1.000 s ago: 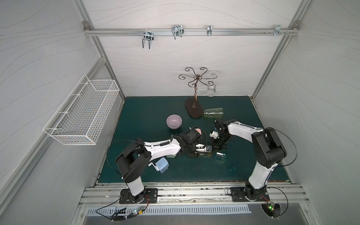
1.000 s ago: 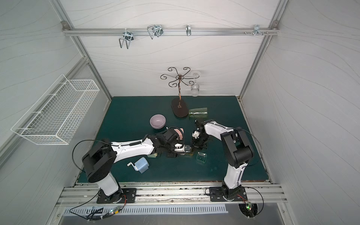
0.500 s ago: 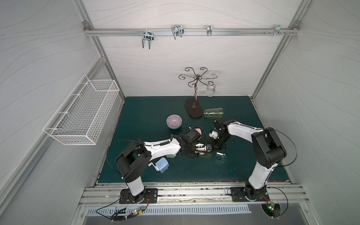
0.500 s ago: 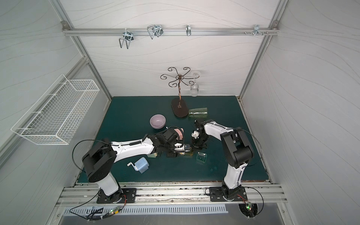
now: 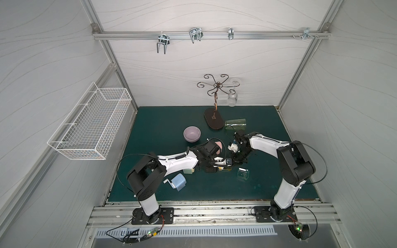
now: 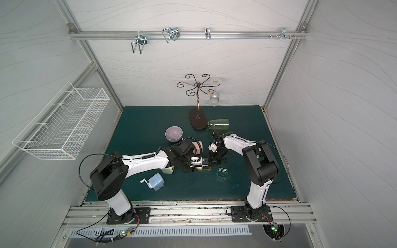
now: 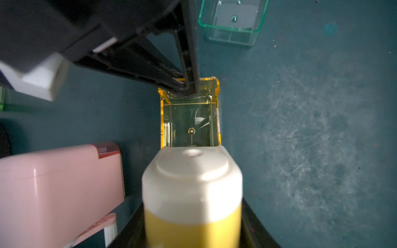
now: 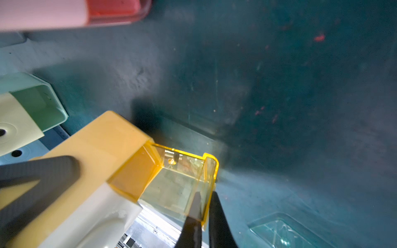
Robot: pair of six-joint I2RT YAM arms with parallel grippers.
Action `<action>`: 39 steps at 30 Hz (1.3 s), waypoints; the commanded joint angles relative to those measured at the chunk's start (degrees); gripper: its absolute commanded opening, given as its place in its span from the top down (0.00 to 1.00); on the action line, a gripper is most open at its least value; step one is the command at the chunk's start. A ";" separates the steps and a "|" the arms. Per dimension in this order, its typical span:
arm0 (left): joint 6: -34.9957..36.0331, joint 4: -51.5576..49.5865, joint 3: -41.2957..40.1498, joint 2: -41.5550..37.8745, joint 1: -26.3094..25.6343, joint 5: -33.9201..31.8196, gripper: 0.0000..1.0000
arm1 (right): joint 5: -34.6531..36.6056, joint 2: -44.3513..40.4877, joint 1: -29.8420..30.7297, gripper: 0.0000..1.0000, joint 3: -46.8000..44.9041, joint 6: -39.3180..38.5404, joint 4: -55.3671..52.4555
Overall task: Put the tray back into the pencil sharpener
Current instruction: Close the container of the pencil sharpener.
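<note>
Partly inserted yellow tray (image 7: 190,120) pinched by right gripper (image 8: 205,194), sharpener (image 7: 192,182) clamped in left gripper (image 7: 192,227), fingers (image 7: 254,236) cropped.

- The left arm (image 5: 171,165) reaches low toward the middle, its left gripper (image 7: 191,210) clamped tight.
- The right arm (image 5: 264,143) bends inward, its right gripper (image 8: 205,199) angled down, jaws pinched nearly together.

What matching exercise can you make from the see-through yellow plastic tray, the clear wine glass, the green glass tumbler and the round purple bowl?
Things:
1 yellow tray
2 wine glass
3 green tumbler
4 purple bowl

States:
A lying on its side
B standing upright
C hanging upside down from the rack
D pinched by the right fingers

Pairs: 1-D, 2-C, 3-A, 4-B
</note>
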 commanded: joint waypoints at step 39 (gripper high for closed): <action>-1.17 7.52 -1.43 -0.16 0.25 9.32 0.87 | -20.15 -5.34 8.19 0.93 5.44 7.23 10.28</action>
